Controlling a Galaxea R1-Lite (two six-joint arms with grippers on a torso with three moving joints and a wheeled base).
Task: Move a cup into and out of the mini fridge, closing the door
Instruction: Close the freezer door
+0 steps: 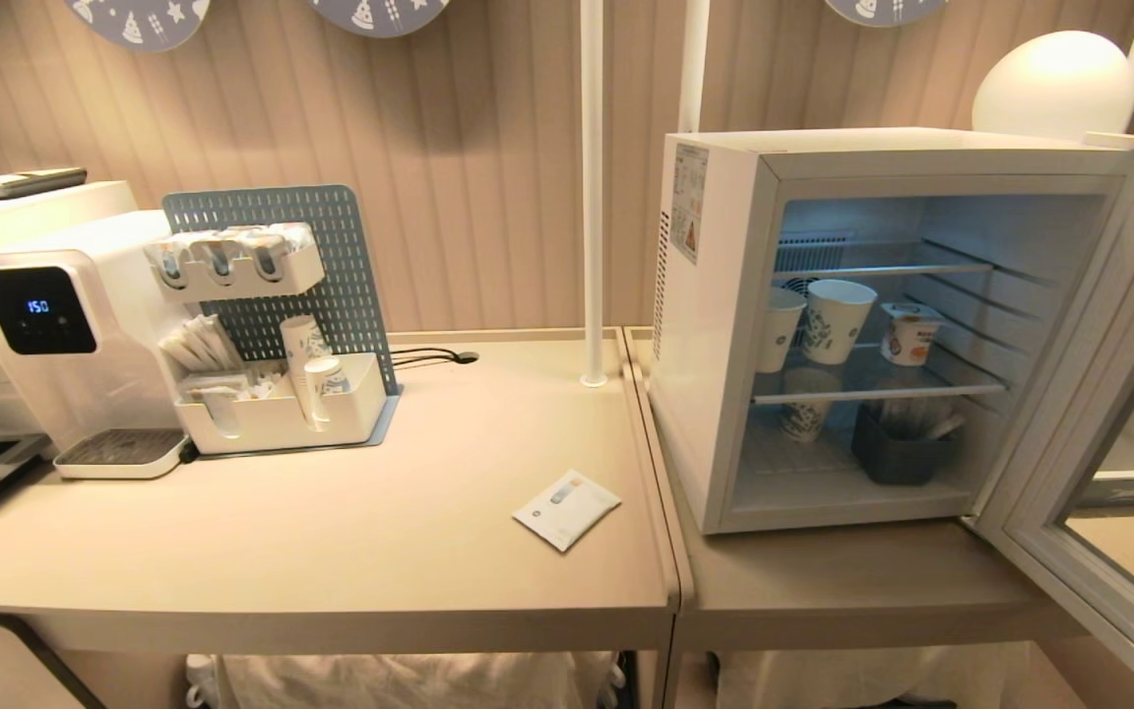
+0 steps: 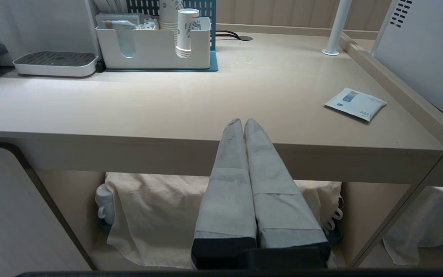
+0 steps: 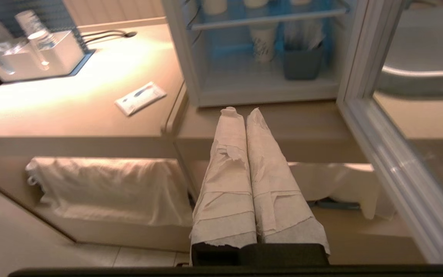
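- Your left gripper [image 2: 243, 121] hangs at the front edge of the table [image 1: 331, 551], fingers pressed together and holding nothing.
- A flat white sachet [image 1: 567, 508] lies on the table, near the mini fridge [image 1: 715, 325].
- Your right gripper [image 3: 240, 111] is pinched flat and empty, low in front of the fridge, well apart from the cup [image 1: 910, 333].
- The cup stands on the middle wire shelf [image 1: 877, 392], right of two paper cups [image 1: 835, 320].
- The door [image 1: 1099, 473] stands swung wide open at your right.

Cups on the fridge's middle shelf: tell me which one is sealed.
The cup at the right end: short, lidded, orange fruit label. The two paper cups beside it are taller and blue-patterned.
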